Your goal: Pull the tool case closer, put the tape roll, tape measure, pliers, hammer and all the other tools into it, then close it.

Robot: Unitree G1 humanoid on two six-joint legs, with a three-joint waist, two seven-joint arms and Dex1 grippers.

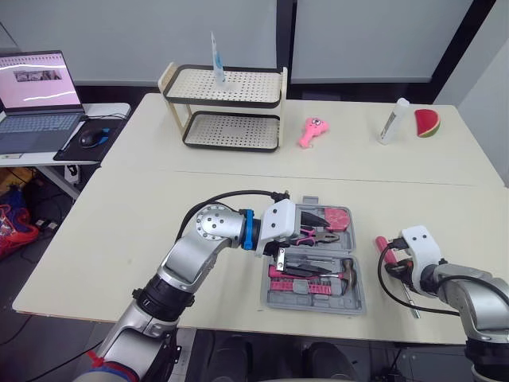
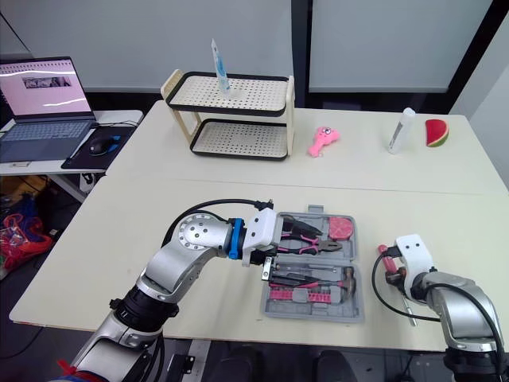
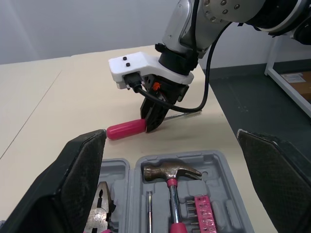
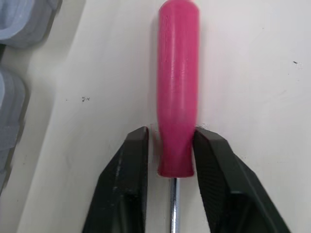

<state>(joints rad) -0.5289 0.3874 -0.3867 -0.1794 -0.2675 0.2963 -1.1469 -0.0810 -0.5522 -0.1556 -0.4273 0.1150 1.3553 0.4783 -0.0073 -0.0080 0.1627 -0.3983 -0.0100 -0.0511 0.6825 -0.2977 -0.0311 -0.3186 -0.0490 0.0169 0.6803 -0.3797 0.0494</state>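
The right gripper (image 4: 170, 136) is down on the table (image 1: 159, 207) at the lower right of the head views. Its two black fingers (image 4: 127, 165) stand apart astride a pink-handled screwdriver (image 4: 177, 73), right where the handle meets the metal shaft. One finger looks to be touching the handle and the other is a sliver off it, so I would not call it clamped. The screwdriver lies flat on the tabletop, just right of the tool case (image 1: 274, 302), with nothing between them.

The case lies open in the lower middle of the frame. A hammer (image 3: 170, 172) and a strip of bits (image 3: 201, 208) sit in the nearer half, with pliers (image 1: 324, 237) and a round pink item (image 1: 338, 216) in the farther half. The left gripper (image 3: 170, 138) hangs over that farther half with its fingers spread wide, gripping nothing.

By my reckoning the job is well along: the case is near and mostly filled, and the screwdriver is the tool in hand. The next move calls for opening the right fingers wider around the handle. The left arm will need to clear out before the lid folds over.

Far back, in the upper part of the frame, stand a two-tier rack (image 1: 227, 99), a pink toy (image 1: 313, 131) and a white tube (image 1: 394, 121), well apart from the work.
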